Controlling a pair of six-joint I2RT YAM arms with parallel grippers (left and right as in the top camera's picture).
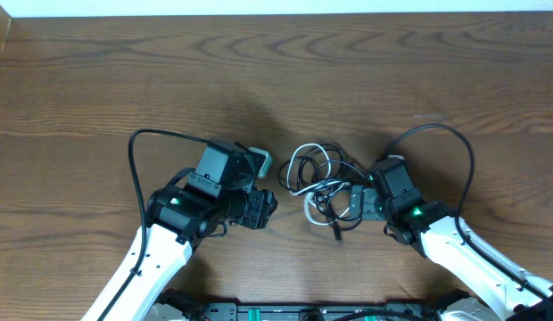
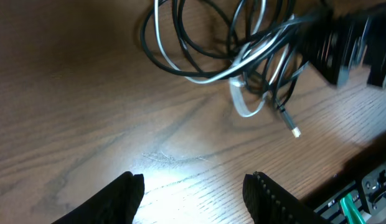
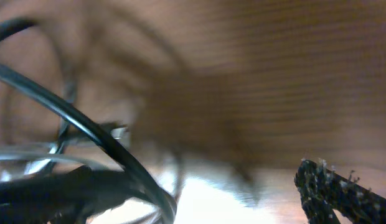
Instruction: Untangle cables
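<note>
The cables (image 1: 319,183) lie in one knotted heap on the wooden table (image 1: 80,89), just right of the middle of the overhead frame. The heap's long axis runs roughly from top to bottom of that frame, loops at the upper end. One loose black tail with a small metal plug (image 1: 337,235) points toward the lower edge; in the left wrist view that plug (image 2: 296,132) points to the lower right.

The left gripper (image 1: 269,185) sits left of the heap, facing it and apart from it. Its fingers (image 2: 127,196) are partly open at the bottom of the left wrist view, with only bare wood between them.

The right gripper (image 1: 359,201) is pushed against the heap's right side, touching the cords. The right wrist view is blurred: one finger (image 3: 342,190) shows at the lower right and dark cords cross the left, so I cannot tell whether the jaws grip anything.

The cords are thin, mostly black. A white cord (image 2: 246,106) is threaded through them, showing as a loop at the upper left and a short bend near the bottom
</note>
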